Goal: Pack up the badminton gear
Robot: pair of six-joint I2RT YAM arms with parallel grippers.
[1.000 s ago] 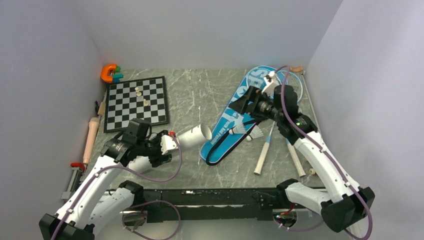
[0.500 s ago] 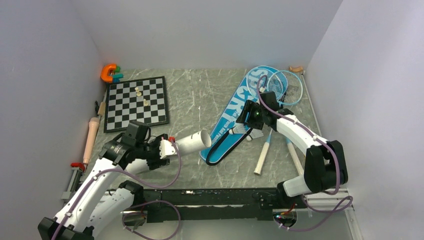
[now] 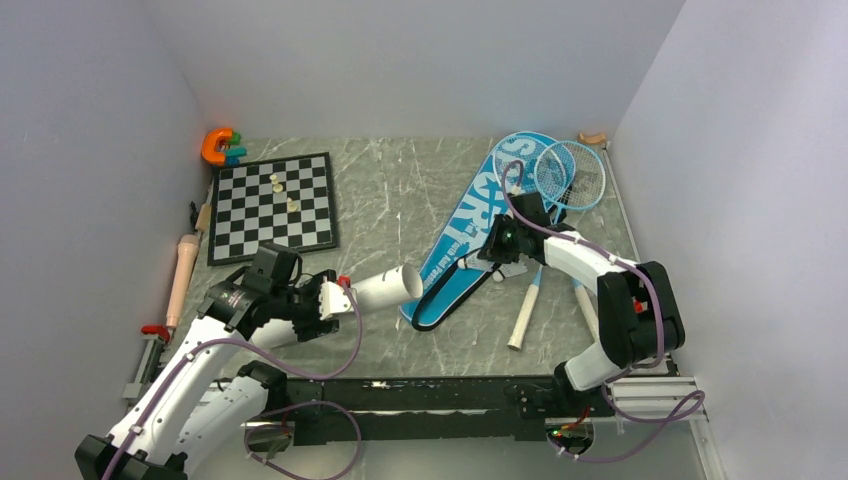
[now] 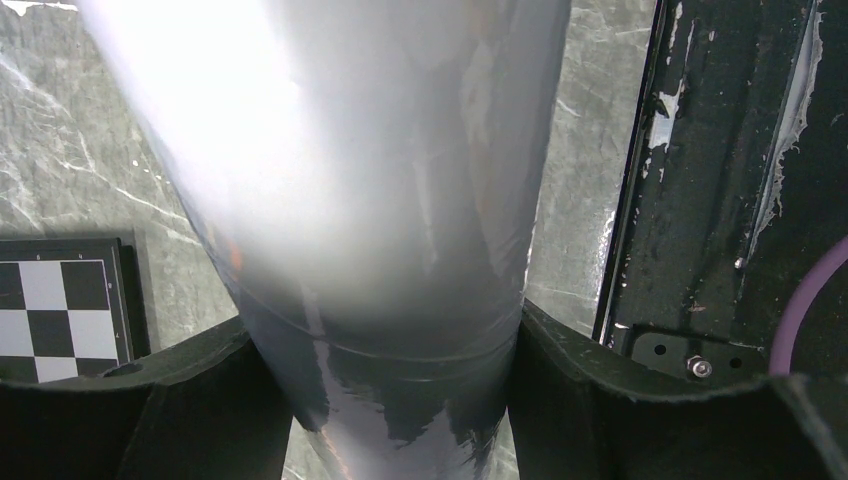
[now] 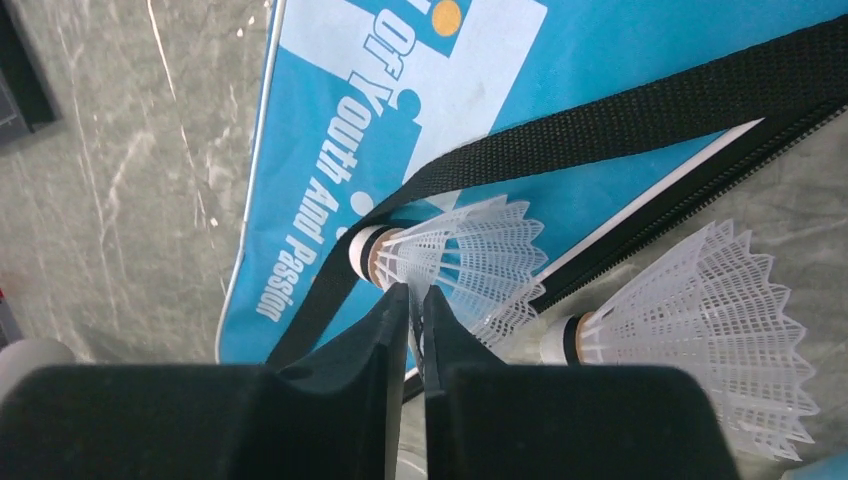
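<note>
My left gripper (image 3: 335,298) is shut on the pale-grey tube (image 3: 388,286), held low over the table with its open end toward the blue "SPORT" bag (image 3: 468,218). In the left wrist view the tube (image 4: 380,200) fills the gap between both fingers (image 4: 620,400). My right gripper (image 5: 415,296) is shut on the skirt of a white shuttlecock (image 5: 470,255) that lies on the bag (image 5: 600,50) beside its black strap (image 5: 600,120). A second shuttlecock (image 5: 700,330) lies just to the right, off the bag. Two blue-framed rackets (image 3: 570,175) lie right of the bag, handles (image 3: 521,322) toward me.
A chessboard (image 3: 272,205) with small pieces lies at the back left. A wooden rolling pin (image 3: 183,272) rests along the left wall and an orange toy (image 3: 218,147) sits in the back-left corner. Walls close in on three sides.
My right gripper has come down onto the bag and shut on the shuttlecock's skirt. The left arm and the tube have barely moved.
</note>
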